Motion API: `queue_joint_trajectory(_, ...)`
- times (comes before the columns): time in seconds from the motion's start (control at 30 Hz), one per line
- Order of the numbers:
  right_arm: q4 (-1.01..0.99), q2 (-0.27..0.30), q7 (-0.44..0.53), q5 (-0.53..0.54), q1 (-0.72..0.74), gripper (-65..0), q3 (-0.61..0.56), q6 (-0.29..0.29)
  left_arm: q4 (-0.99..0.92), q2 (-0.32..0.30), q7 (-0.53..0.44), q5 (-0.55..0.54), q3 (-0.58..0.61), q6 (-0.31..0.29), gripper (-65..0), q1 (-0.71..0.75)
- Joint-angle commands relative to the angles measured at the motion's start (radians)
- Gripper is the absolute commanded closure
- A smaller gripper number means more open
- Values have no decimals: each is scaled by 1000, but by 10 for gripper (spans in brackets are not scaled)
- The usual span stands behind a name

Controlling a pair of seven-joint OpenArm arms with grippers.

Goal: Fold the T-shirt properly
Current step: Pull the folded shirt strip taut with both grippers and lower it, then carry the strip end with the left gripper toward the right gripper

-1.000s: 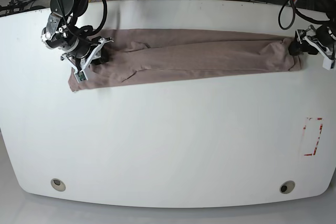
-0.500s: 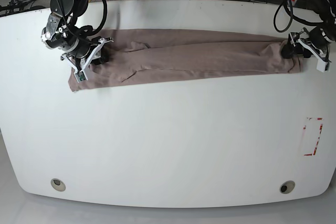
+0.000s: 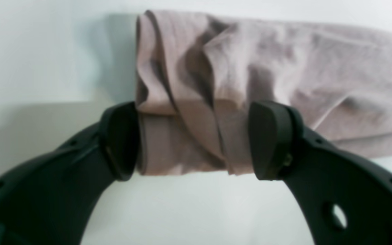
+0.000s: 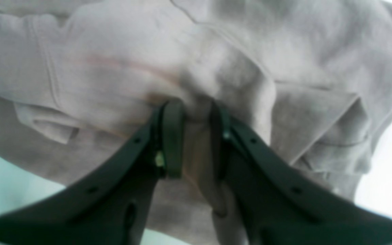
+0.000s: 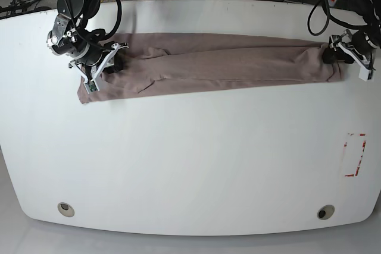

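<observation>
Watching my left gripper (image 3: 192, 139) first: jaws spread wide, straddling the bunched end of the T-shirt (image 3: 250, 85), pads (image 3: 121, 139) touching the cloth's edge but not squeezing. Over on the right gripper (image 4: 196, 132), jaws are nearly closed, pinching a fold of fabric. Further out, I see the shirt stretched in a long band across the white table (image 5: 190, 165), between both grippers.
</observation>
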Motion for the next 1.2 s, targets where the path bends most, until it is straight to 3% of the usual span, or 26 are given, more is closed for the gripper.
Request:
queue_joint_trajectory(0.0,10,7,-19,-24,1,-124,4,-8,32,-20,6,6,-29,2,-463,9)
queue_joint_trajectory(0.5,10,7,-19,-24,1,-124,4,-8,32,-25,-8,12,-20,2,-489,10)
queue_joint_trajectory(0.73,10,7,-19,-24,1,-124,4,-8,22,-17,-39,109,11,2,-490,-36)
queue_joint_trajectory(0.97,10,7,-19,-24,1,-124,4,-8,-60,-22,-39,113,12,2,-483,-45)
queue_joint_trajectory(1.07,10,7,-19,-24,1,-124,4,-8,-60,-20,-39,115,12,2,-425,-45)
queue_joint_trajectory(1.17,10,7,-19,-24,1,-124,4,-8,-60,-19,-39,118,14,2,-242,-45)
